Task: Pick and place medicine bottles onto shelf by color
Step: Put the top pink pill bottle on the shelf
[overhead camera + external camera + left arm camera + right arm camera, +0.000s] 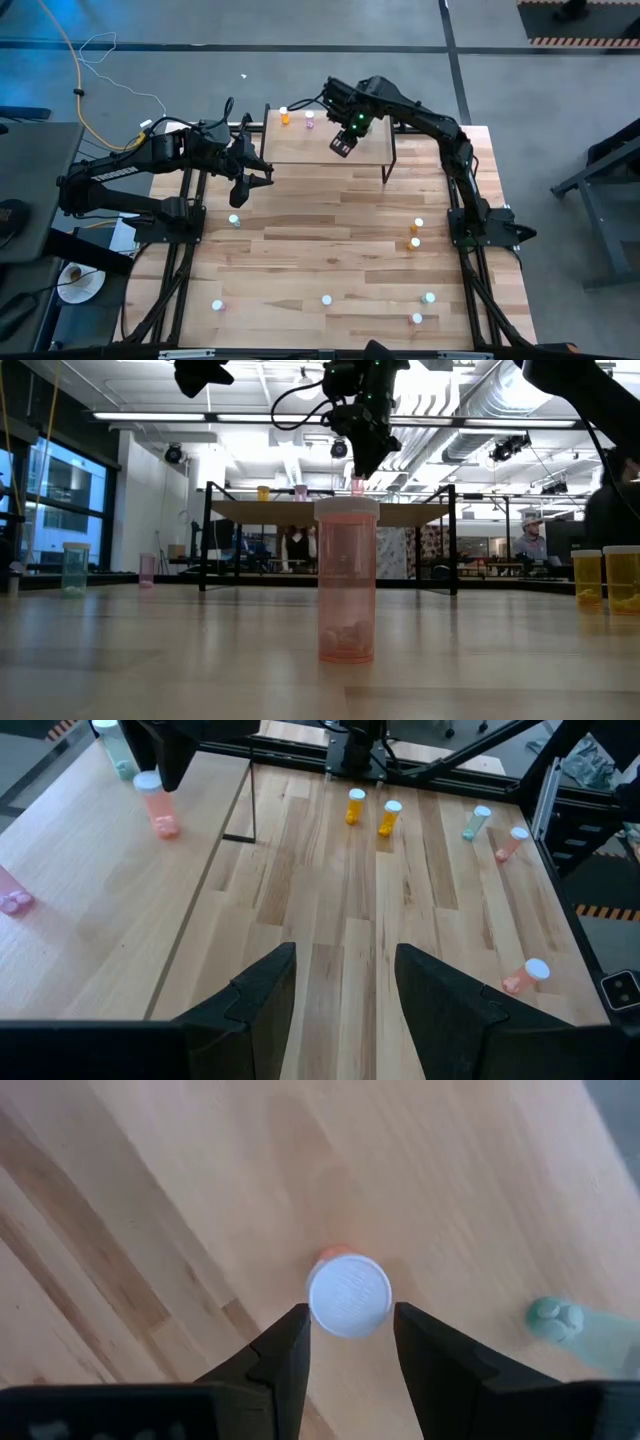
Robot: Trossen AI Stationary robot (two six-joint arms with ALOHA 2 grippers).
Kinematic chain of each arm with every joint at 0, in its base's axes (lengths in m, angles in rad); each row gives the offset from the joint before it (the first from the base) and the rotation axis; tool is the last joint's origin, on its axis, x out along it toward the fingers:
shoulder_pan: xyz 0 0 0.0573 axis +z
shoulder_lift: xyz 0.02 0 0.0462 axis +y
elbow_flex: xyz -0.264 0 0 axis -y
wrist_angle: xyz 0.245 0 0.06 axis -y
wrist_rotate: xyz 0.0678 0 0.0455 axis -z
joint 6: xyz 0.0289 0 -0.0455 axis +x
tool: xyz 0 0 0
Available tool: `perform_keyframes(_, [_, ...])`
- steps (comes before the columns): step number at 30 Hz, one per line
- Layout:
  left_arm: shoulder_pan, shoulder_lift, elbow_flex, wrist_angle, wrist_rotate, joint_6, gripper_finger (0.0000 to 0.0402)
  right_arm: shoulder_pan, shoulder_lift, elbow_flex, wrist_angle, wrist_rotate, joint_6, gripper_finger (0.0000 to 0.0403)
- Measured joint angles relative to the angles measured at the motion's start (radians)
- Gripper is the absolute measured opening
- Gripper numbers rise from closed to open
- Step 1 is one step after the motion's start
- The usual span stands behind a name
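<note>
The light-wood shelf stands at the table's far middle. On it are an orange bottle, a pink bottle and a teal bottle. My right gripper points down over the shelf, open. Its fingers stand on either side of the white cap of a pink bottle, which stands upright on its base on the shelf. My left gripper hovers open and empty by the shelf's left end, above the table. My right gripper has its fingertips level with the sides of the pink bottle's cap, coming from above. I cannot tell whether they touch it. The bottle stands upright on the shelf.
Loose bottles stand on the table: teal, two orange at the right, and several along the near edge. One pink bottle stands right in front of the low camera. The shelf's black legs reach down to the table.
</note>
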State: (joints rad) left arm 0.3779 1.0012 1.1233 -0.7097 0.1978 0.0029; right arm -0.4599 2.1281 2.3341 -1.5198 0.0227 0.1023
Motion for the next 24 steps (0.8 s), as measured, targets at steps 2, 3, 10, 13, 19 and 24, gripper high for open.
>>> perform_keyframes(2, [0.0,0.0,0.0,0.0,0.0,0.0,0.0163,0.0,0.0,0.0,0.001,0.011,0.002,0.0139])
perform_keyframes(3, [0.0,0.0,0.0,0.0,0.0,0.0,0.0163,0.0,0.0,0.0,0.001,0.016,0.002,0.0139])
perform_keyframes(10, [0.0,0.0,0.0,0.0,0.0,0.0,0.0163,0.0,0.0,0.0,0.005,0.027,-0.006,0.0158])
perform_keyframes(13, [0.0,0.0,0.0,0.0,0.0,0.0,0.0163,0.0,0.0,0.0,0.011,0.029,-0.006,0.0171])
perform_keyframes(19, [0.0,0.0,0.0,0.0,0.0,0.0,0.0163,0.0,0.0,0.0,0.019,0.047,-0.006,0.0179])
perform_keyframes(24, [0.0,0.0,0.0,0.0,0.0,0.0,0.0163,0.0,0.0,0.0,0.02,0.047,-0.006,0.0179])
